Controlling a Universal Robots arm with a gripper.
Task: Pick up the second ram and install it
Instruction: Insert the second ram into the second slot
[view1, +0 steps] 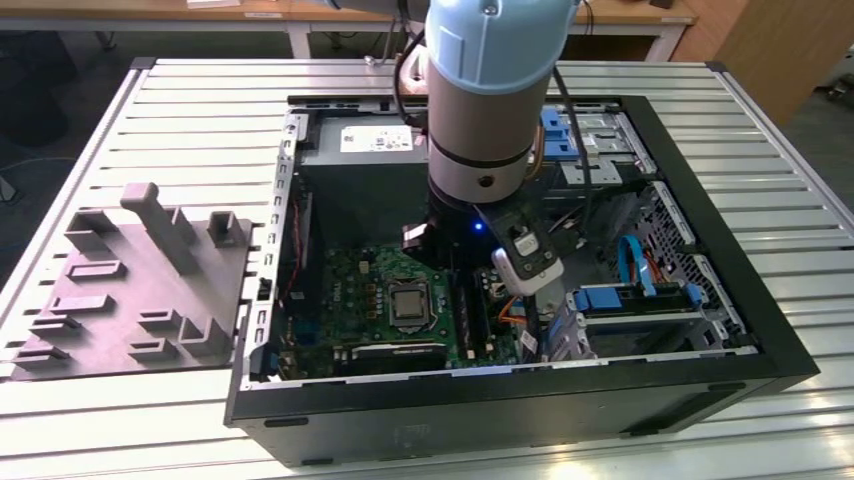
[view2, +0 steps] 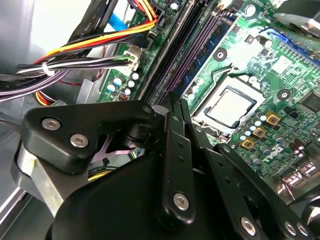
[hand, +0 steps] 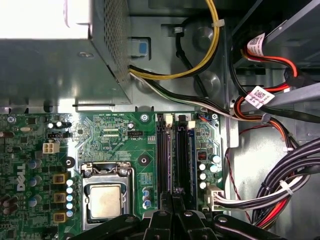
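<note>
1. An open black computer case (view1: 507, 420) lies on its side on a slatted metal table (view1: 200, 110). A grey moulded fixture (view1: 134, 290) sits on the table, just beside the case on the exterior view's left.
2. The pale blue and silver arm (view1: 487, 90) reaches straight down into the case, over the green motherboard (view1: 360, 290).
3. In both wrist views the black gripper (view2: 173, 97) (hand: 172, 197) hangs low over the memory slots. Its fingers (view2: 172, 135) are drawn together so that the tips meet or nearly meet.
4. Whether a thin board is pinched between the tips cannot be told.
5. A blue circuit-board stick with dark chips, taken here as the second ram (hand: 191, 165), stands on edge in a memory slot. It is the slot farthest from the processor (hand: 106, 200) and lies just beside the fingertips.
6. Whether the stick touches the fingers is unclear.
7. A black slot rail (hand: 162, 165) runs parallel to the stick, on its processor side.
8. On the other side of the stick, a bundle of black, red and white cables (hand: 290, 180) curves along the case wall.
9. A grey metal box (hand: 50, 65) with a perforated side stands past the far end of the slots.
</note>
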